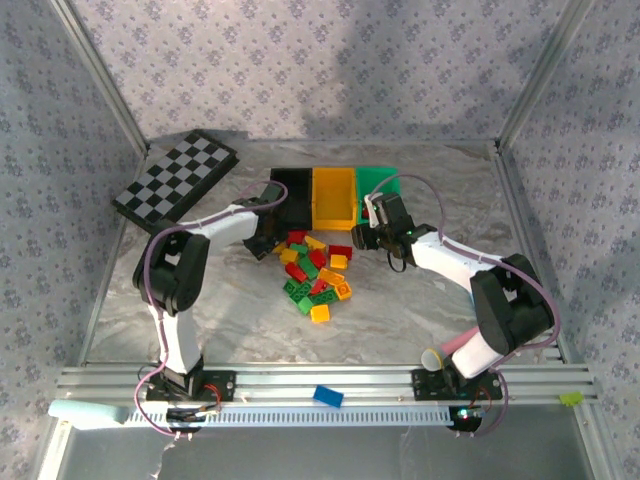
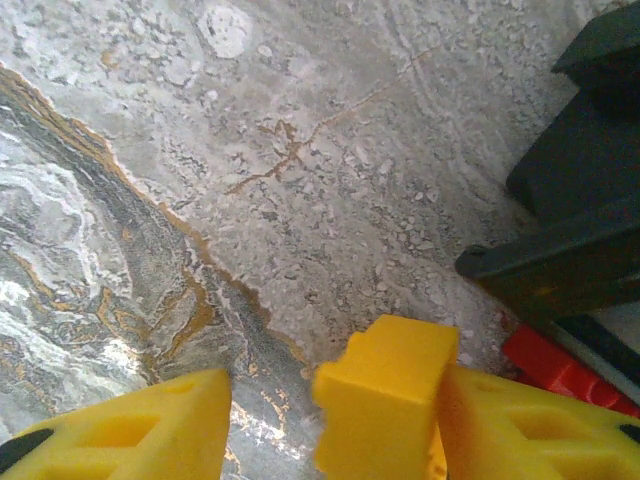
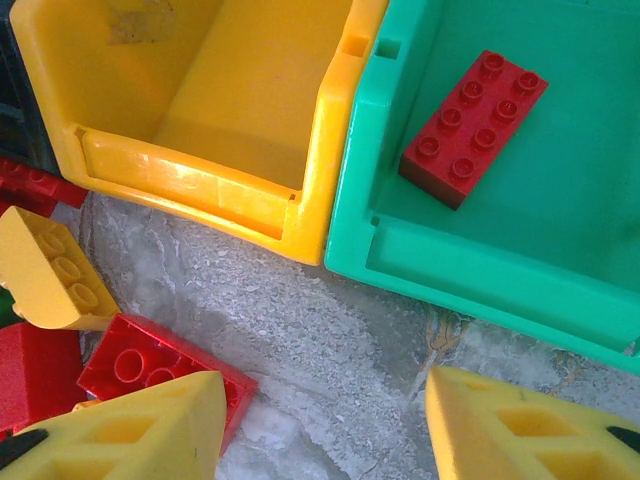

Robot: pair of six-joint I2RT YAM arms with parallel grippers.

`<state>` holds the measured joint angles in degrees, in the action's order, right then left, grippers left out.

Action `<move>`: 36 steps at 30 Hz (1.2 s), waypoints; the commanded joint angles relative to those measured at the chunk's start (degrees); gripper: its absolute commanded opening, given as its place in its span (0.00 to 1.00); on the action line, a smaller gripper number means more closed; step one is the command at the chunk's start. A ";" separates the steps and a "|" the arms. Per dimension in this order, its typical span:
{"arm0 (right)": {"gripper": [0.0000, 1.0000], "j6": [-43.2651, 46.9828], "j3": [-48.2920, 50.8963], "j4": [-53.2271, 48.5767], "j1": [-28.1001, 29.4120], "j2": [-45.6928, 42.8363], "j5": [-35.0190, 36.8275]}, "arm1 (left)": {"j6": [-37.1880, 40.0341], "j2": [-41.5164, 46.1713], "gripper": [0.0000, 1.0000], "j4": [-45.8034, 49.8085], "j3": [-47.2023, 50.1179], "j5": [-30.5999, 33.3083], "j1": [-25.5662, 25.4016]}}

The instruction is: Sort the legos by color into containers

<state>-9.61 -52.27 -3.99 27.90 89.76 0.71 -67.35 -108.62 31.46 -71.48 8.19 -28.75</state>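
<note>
Two yellow-fingered pincers are pictured over a veined, marbled table (image 2: 300,150). The left pincer (image 2: 330,400) is shown part-open. A smooth, blocky yellow brick (image 2: 385,395) is pressed against one finger, and bare stone is visible between it and the other, so a firm hold cannot be confirmed. The brick is best centred and squeezed squarely before any lift. Just beyond that finger, a glossy red brick (image 2: 555,365) and the matte black bin (image 2: 580,230) are seen.

The right pincer (image 3: 325,400) is held open and empty. Ahead of it the yellow bin (image 3: 200,180) and green bin (image 3: 470,270) are set touching, and an eight-stud red brick (image 3: 475,125), arguably misplaced, lies flat in the green one. The legos (image 1: 315,275) are heaped between both pincers.
</note>
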 commanded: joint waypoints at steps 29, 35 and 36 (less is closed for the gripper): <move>0.57 -0.99 1.38 1.62 0.02 -1.52 1.39 | 9.39 12.25 0.20 3.42 -4.19 9.60 -2.59; 0.57 -0.77 1.55 1.54 0.14 -1.78 1.79 | 13.86 7.21 0.21 3.47 -12.31 9.18 -1.53; 0.57 -0.76 1.60 1.53 0.23 -1.94 1.84 | 14.56 6.05 0.22 3.85 -13.83 8.73 -1.32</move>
<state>-9.63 -51.33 -2.72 27.90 89.23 1.34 -56.60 -99.85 34.33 -81.25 15.94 -30.68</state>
